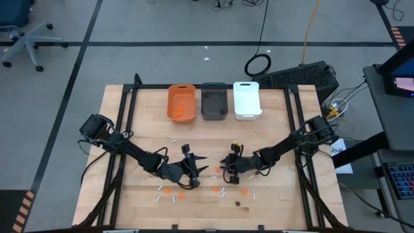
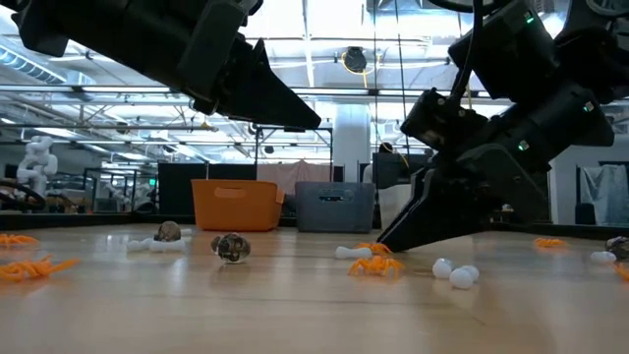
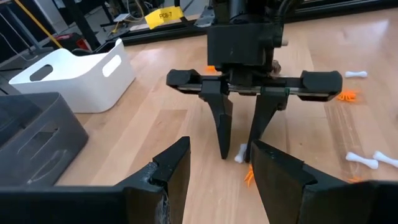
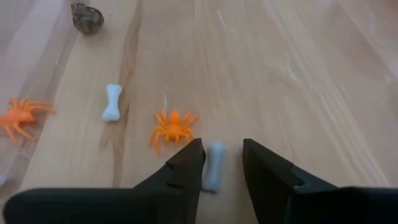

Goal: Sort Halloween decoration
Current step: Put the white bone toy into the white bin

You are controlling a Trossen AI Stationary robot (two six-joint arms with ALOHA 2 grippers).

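Small Halloween decoration pieces lie scattered on the wooden table. My right gripper [image 4: 222,144] is open and slants down to the tabletop, its fingers standing on either side of a white bone [image 4: 215,165] that lies flat. An orange spider [image 4: 172,127] lies just beside that bone, with another white bone [image 4: 112,102], a second orange spider [image 4: 18,115] and a dark lump [image 4: 87,17] farther off. My left gripper [image 3: 217,174] hangs open above the table, facing the right gripper [image 3: 239,140], with nothing between its fingers. My right gripper has the white bone's near end [image 4: 214,177] between its open fingers, which slant down from above and lie along the bone. The bone rests flat on the table close against one finger [image 4: 193,158]. Whether that finger touches it, I cannot tell.
At the far edge stand an orange bin [image 1: 182,102], a dark grey bin [image 1: 214,100] and a white bin [image 1: 246,99] in a row. More loose pieces [image 1: 169,192] lie near the table's front. The two grippers [image 1: 213,169] stand close together at mid-table.
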